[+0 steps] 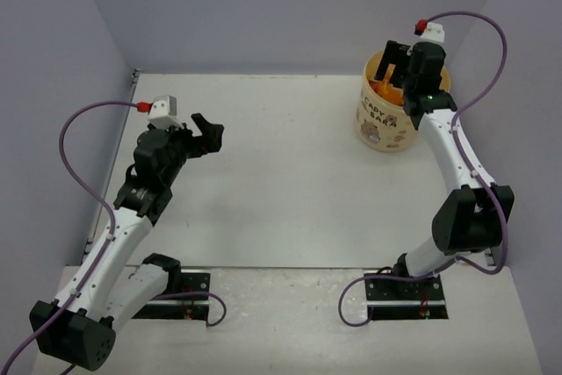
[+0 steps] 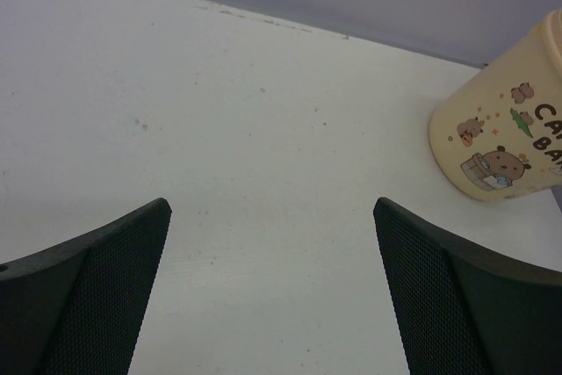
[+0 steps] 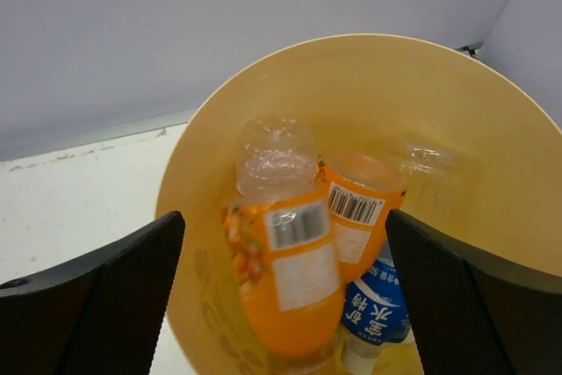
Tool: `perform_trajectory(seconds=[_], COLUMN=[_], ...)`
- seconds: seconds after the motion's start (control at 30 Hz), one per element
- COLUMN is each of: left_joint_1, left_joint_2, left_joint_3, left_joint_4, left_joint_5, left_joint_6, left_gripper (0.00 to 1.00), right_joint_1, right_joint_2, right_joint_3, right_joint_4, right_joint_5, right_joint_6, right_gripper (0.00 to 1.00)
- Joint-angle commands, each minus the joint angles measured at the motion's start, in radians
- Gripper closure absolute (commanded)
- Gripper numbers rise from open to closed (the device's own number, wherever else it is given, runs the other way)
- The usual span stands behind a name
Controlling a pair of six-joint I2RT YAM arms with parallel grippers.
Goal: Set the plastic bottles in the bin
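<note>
The right end effector [image 3: 285, 217] hangs directly over the mouth of the bin [image 3: 369, 85], fingers spread wide with nothing between them. Inside the bin are the plastic bottles [image 3: 290, 278]: one orange one lying there and another still dropping in, a blue-labelled one [image 3: 378, 318] lower down beside them, and a clear one [image 3: 430, 164] against the bin's wall. Well to the left of the bin, the left end effector [image 2: 272, 204] is likewise spread and holds nothing, poised above the desk [image 2: 263, 111] on which the bin stands upright.

tabletop [image 1: 290, 182]: white, matte, a few faint specks
bin [image 1: 379, 125]: stands upright on it near my far right corner
</note>
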Motion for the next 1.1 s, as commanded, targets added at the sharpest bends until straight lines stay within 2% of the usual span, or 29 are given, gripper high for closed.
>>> perform_trajectory(seconds=[0.0, 0.27, 0.43, 0.57, 0.67, 0.77, 0.83, 0.97, 1.07], left_joint_1=[0.004, 0.004, 0.004, 0.004, 0.004, 0.004, 0.004, 0.004, 0.004], left_joint_2=[-0.016, -0.018, -0.014, -0.006, 0.000, 0.002, -0.001, -0.017, -0.031], left_joint_3=[0.005, -0.008, -0.019, -0.022, -0.038, -0.066, -0.078, -0.082, -0.092], left_joint_4=[-0.001, 0.000, 0.004, 0.009, 0.028, 0.049, 0.055, 0.047, 0.048], left_joint_5=[-0.023, -0.026, -0.023, -0.020, -0.024, -0.027, -0.032, -0.037, -0.043], left_joint_6=[0.030, 0.036, 0.054, 0.058, 0.056, 0.051, 0.049, 0.050, 0.050], left_gripper=[0.00, 0.00, 0.00, 0.00, 0.00, 0.00, 0.00, 0.00, 0.00], right_joint_1=[-0.001, -0.002, -0.001, -0.002, -0.002, -0.002, -0.002, -0.002, -0.001], right_joint_2=[-0.064, -0.312, -0.551, -0.730, -0.848, -0.930, -0.974, -1.030, -1.044], right_joint_3=[0.049, -0.127, -0.389, -0.555, -0.660, -0.783, -0.836, -0.876, -0.871], right_joint_4=[-0.003, -0.030, -0.075, -0.165, -0.191, -0.162, -0.156, -0.142, -0.120], right_joint_5=[0.018, -0.005, 0.037, 0.175, 0.156, 0.071, 0.106, 0.144, 0.114], right_joint_6=[0.008, 0.034, 0.124, 0.242, 0.317, 0.343, 0.367, 0.395, 0.384], right_gripper=[0.01, 0.01, 0.01, 0.01, 0.01, 0.01, 0.01, 0.01, 0.01])
